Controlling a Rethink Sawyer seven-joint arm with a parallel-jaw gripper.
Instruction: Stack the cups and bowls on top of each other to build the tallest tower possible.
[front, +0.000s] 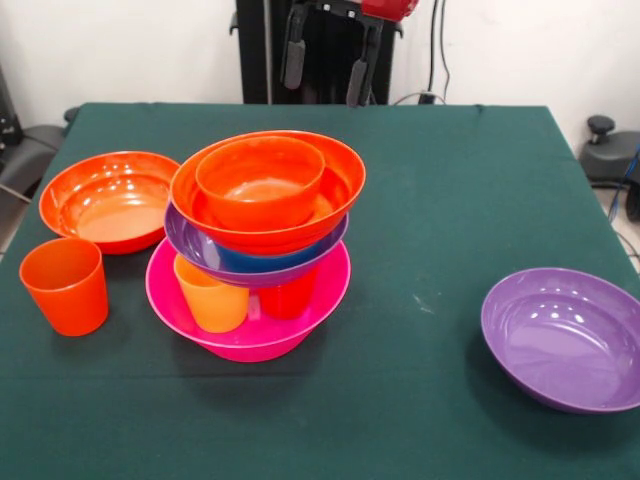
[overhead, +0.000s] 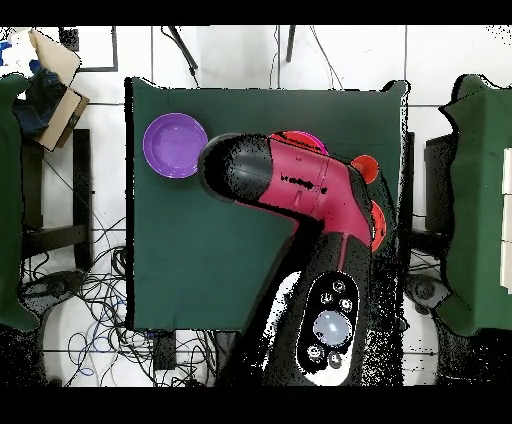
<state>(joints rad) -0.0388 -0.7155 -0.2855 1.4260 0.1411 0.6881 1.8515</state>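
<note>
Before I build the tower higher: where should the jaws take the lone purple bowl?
Probably the purple bowl by its thin rim, from straight above, one jaw inside and one outside. It sits upright and open on the table, too wide to span, with nothing close beside it.

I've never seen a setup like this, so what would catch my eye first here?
The colourful pile left of the table's middle: a pink bowl at the bottom holding cups, then purple, blue and orange bowls. A lone purple bowl sits at the front right, and the red arm covers the pile from above.
</note>
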